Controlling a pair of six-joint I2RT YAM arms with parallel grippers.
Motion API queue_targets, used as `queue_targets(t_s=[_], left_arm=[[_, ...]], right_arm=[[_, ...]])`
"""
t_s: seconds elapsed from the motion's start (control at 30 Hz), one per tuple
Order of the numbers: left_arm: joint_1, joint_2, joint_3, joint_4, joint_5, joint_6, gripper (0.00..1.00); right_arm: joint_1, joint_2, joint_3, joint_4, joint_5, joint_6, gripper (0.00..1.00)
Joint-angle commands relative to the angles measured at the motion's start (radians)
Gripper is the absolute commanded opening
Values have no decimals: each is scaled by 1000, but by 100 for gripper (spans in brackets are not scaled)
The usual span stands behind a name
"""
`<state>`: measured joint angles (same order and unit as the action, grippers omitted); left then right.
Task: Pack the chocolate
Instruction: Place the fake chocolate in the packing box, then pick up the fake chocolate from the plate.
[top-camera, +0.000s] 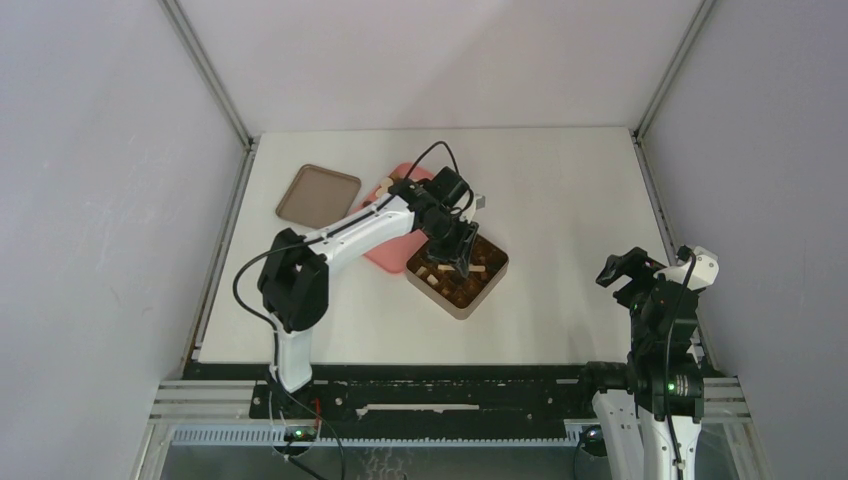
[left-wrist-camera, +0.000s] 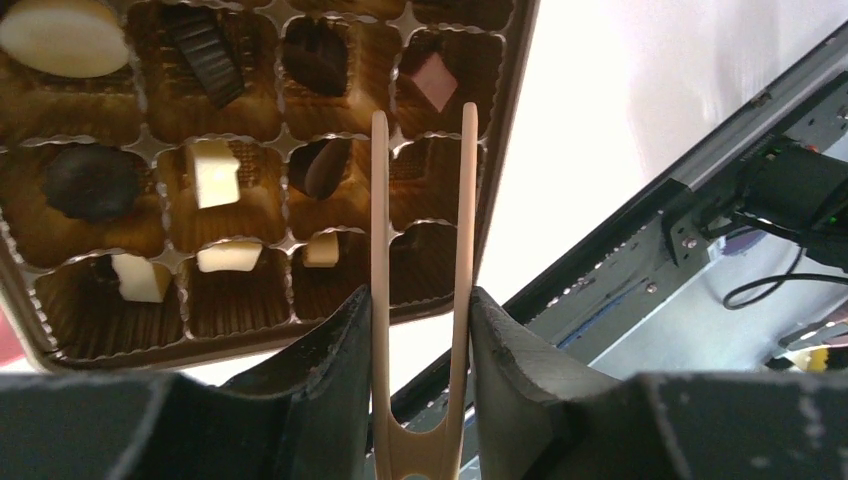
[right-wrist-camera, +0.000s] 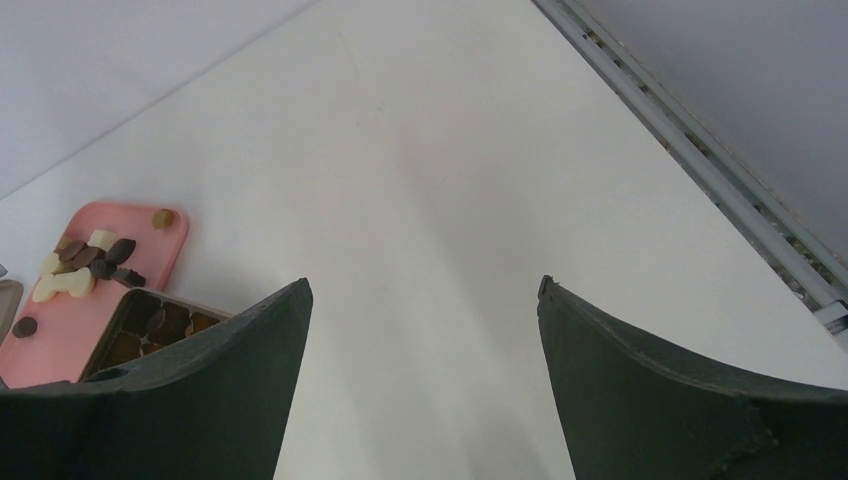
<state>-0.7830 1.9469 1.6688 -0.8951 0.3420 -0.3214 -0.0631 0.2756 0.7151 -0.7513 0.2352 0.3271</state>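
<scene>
**Packing part done, more left to fetch**

**Top view.** The left arm reaches out over the square tin, which sits mid-bench. The left claw is low above the tin's far cells. A pink tray lies just beside the tin on its far left, mostly under the arm. A flat brown tray lies farther left again. The right claw hangs well apart at the right edge. What lies in the cells is too small to sort from here.

**Left wrist.** This view shows what the top one cannot. The left claw is clenched on thin wooden tongs, whose tips stand apart and carry nothing. Beyond them the chocolate sits one piece to a cell: cream, dark and one pinkish-brown. A few cells by the tongs look empty.

**Right wrist.** The right claw is released and holds nothing above bare bench. Only here is the pink tray's load plain: a cluster of brown and cream pieces at its far end, not yet packed. Judging from the filled cells and that cluster, the job is partway through, with more trips to the tray likely needed.
</scene>
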Motion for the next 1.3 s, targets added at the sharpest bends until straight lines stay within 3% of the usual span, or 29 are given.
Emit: queue_targets(t_s=[0.0,0.27,0.57,1.27], left_arm=[[31,-90,55,-23,-61,28,41],[169,-144,50,-86,-182,73,40],[312,-37,135,-136,-272,109,39],[318,304,484,-21,-176,170,41]], right_arm=[[2,-4,-2,38,13,-8,92],[2,-7,-2,38,18,-7,92],[2,-9,-2,37,19,-5,92],[3,-14,-2,35,22,-2,92]])
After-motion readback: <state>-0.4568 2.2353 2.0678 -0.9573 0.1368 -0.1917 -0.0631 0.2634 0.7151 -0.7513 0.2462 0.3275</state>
